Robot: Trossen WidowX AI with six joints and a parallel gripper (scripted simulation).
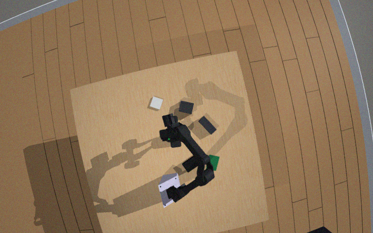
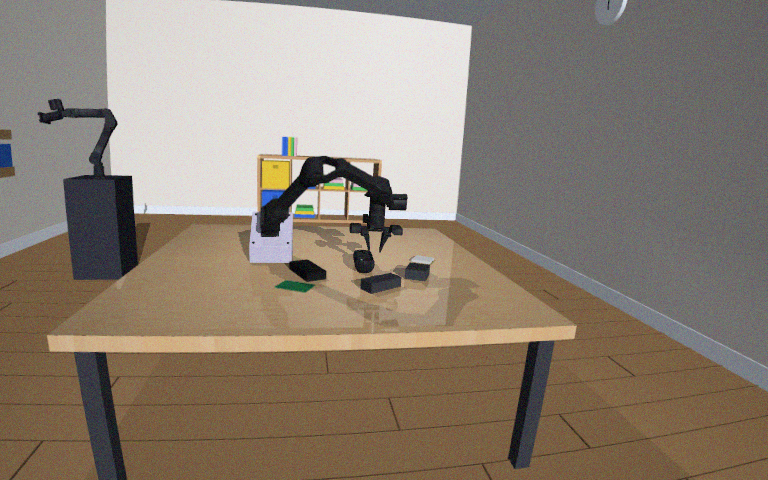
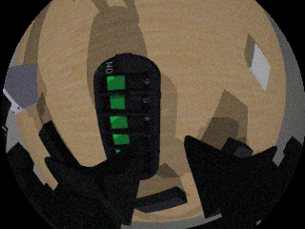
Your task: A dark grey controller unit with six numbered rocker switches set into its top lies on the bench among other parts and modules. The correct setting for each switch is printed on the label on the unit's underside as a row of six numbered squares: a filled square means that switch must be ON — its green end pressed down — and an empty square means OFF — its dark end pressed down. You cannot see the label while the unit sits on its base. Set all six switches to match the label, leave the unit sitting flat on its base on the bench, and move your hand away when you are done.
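The dark grey controller unit (image 2: 363,262) (image 3: 152,114) sits on the bench with its switch side up. In the wrist view, green switch ends show in a column near the ON mark, with numbers 6 and 5 readable. The lowest switches are partly hidden by a finger, and the label is out of sight. I cannot tell which ends are pressed. In the top view the arm hides the unit. My gripper (image 2: 374,250) (image 3: 165,140) is partly open and empty, pointing down just above the unit, with its fingertips apart.
A black box (image 1: 189,164) (image 2: 307,270) and green board (image 1: 214,162) (image 2: 294,286) lie near the arm's pale base (image 1: 169,182) (image 2: 270,251). A long dark block (image 1: 207,125) (image 2: 381,283), shorter dark block (image 1: 186,107) (image 2: 417,272) and white block (image 1: 156,103) (image 3: 260,67) lie around the unit.
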